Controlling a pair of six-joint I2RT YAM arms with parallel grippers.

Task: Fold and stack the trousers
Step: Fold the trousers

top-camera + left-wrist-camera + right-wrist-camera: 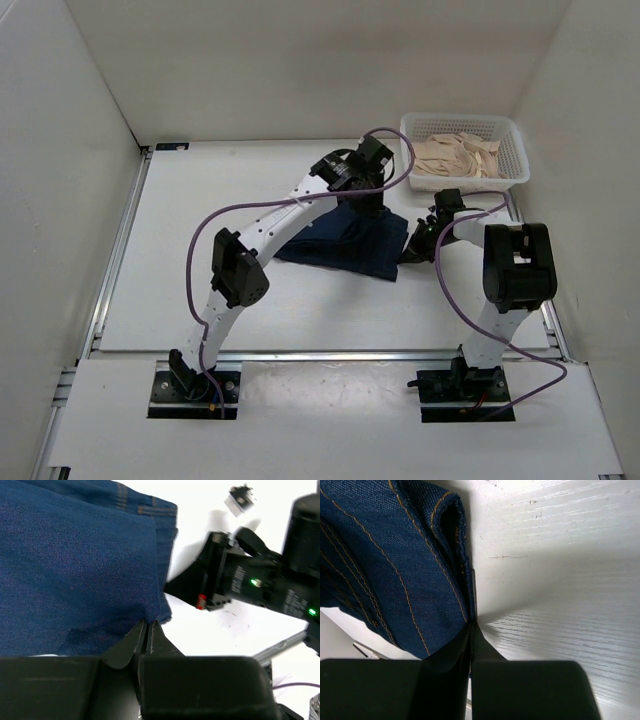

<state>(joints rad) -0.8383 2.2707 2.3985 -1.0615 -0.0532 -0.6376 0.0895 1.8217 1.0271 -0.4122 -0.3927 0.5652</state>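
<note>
I am mid-fold. The trousers lie as a dark, partly folded bundle on the desk. They sit around its middle, a little toward the right edge and the far half. That is well short of the white basket in the far right corner, where the beige cloth sits.

My left gripper reaches over the bundle from the left, its fingers together and nipping a folded edge of the denim. My right gripper is low at the bundle's right-hand edge. Its fingers are likewise pressed together on the stitched fold, with bare desk just to its right. In the left wrist view the two grippers are near each other, on the same side of the cloth.

I judge that the left carries the layer's raised end across while the right holds the bundle's right-hand edge down. The next move calls for letting both pinches go. That end then needs to fall toward the right edge so it lands square on the layer beneath. An uneven pull would skew the fold, and the arms are close enough that I must take care they do not clash.
</note>
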